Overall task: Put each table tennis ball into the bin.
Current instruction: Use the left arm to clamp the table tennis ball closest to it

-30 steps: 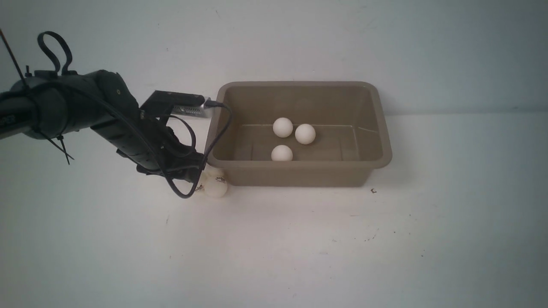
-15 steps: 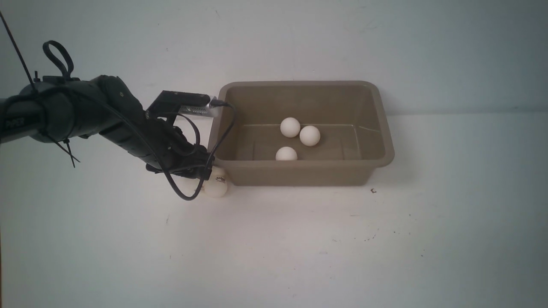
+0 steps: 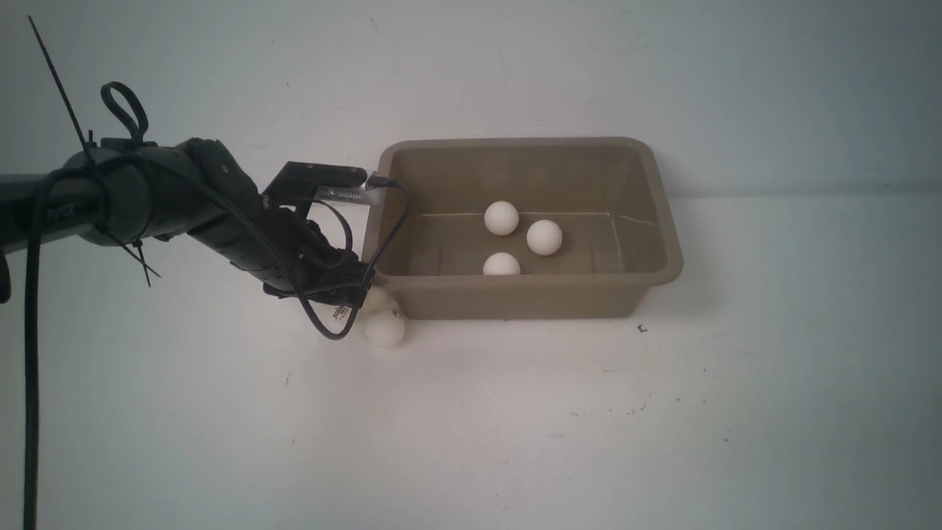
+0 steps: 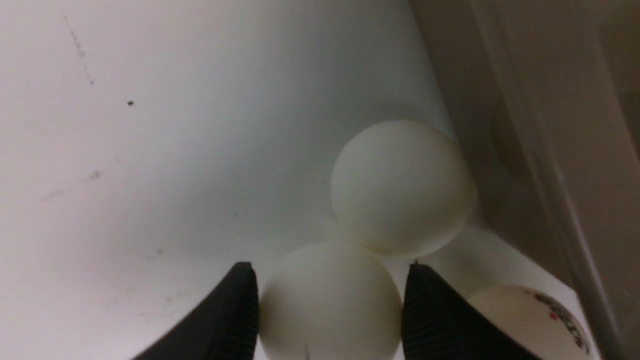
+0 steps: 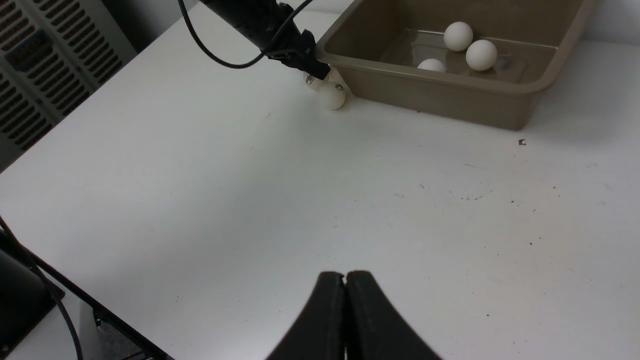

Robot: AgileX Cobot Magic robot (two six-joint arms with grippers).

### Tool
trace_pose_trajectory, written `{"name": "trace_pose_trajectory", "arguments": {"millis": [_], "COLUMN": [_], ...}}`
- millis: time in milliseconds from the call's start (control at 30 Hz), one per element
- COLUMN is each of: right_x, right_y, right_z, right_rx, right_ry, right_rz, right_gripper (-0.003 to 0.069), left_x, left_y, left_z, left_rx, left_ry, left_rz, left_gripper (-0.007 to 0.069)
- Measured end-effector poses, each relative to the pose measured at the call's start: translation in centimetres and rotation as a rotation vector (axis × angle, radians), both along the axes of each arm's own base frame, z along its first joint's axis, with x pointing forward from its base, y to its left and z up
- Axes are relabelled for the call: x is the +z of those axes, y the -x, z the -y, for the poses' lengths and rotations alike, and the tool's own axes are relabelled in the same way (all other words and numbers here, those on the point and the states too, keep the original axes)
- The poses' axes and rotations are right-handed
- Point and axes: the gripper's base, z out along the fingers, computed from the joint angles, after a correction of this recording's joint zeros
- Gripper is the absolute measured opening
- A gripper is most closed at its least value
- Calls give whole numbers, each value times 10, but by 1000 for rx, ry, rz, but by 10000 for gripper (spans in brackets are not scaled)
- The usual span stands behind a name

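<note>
The taupe bin [image 3: 515,282] stands at the back of the white table with three table tennis balls [image 3: 544,237] inside. Three more balls [image 3: 384,329] cluster outside its near left corner. My left gripper [image 3: 360,298] is low at that corner. In the left wrist view its black fingers [image 4: 235,310] are at both sides of one white ball [image 4: 330,305], and the left gripper [image 4: 330,267] is closing on it. A second ball [image 4: 400,185] touches that one beside the bin wall [image 4: 540,125]. A logo ball [image 4: 530,320] lies beside one finger. My right gripper [image 5: 345,275] is shut and empty above the table.
A black cable [image 3: 331,324] loops from the left wrist down beside the outside balls. A small dark speck [image 3: 642,328] lies near the bin's near right corner. A ventilated grey unit [image 5: 35,75] stands past the table's left edge.
My left arm moved right, toward the bin corner. The bin shifted slightly right and its three balls rolled a little. The frontmost outside ball moved right and nearer.
</note>
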Motion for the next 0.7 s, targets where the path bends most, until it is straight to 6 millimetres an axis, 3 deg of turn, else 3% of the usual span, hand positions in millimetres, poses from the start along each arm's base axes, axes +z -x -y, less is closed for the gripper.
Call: {"name": "trace_pose_trajectory", "arguments": {"millis": [367,500,600,700], "right_x": [1,1,1,1], "right_y": [-1,-1,-1,-2], "right_z": [0,0,0,0], "right_rx": [-1,-1,0,-7], "right_ry": [-4,-4,-3,5], "right_rz": [4,4,7,12], "right_gripper": [-15,-15,-15,-15], "left_x": [-1,4,31,77], "left_y": [3,6,10,18], "left_z": [-1,-11,-26,-23], "left_rx": [-29,19,54,68], "left_ry": [-26,-60,-137,-149], "left_rz": [-36,-73,-27,108], "left_gripper": [331,331,331,331]}}
